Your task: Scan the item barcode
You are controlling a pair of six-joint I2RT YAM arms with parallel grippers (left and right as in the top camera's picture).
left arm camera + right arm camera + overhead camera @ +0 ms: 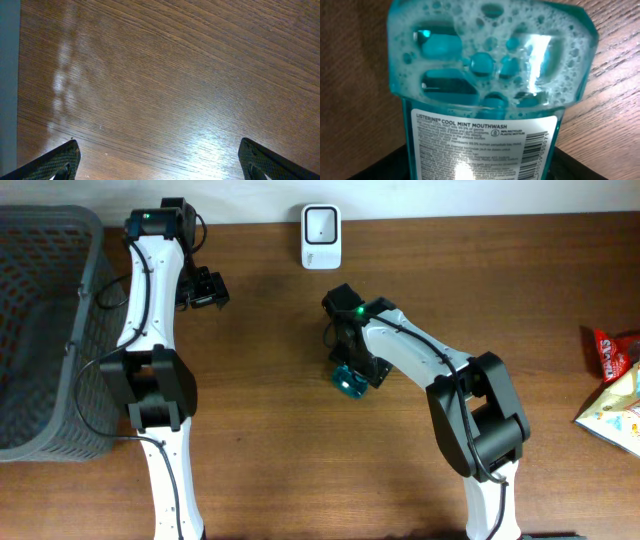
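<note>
Mouthwash point(485, 75): teal bottle, foamy inside, mid-tabletop point(270, 440), barcode point(540, 146) on its label.
Right tool point(352, 374): fingers either side of the bottle; cannot tell whether it grips.
Left tool point(158, 164): wide, over bare wood, far left.
Scanner point(321, 237): far edge, centre.
Basket point(45, 240): left edge.
Snack packets point(612, 385): right edge.

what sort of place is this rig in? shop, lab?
Probably a lab table mocked up as a checkout: white barcode scanner at the far edge, grey basket on the left, mouthwash bottle and snack packets as goods.
</note>
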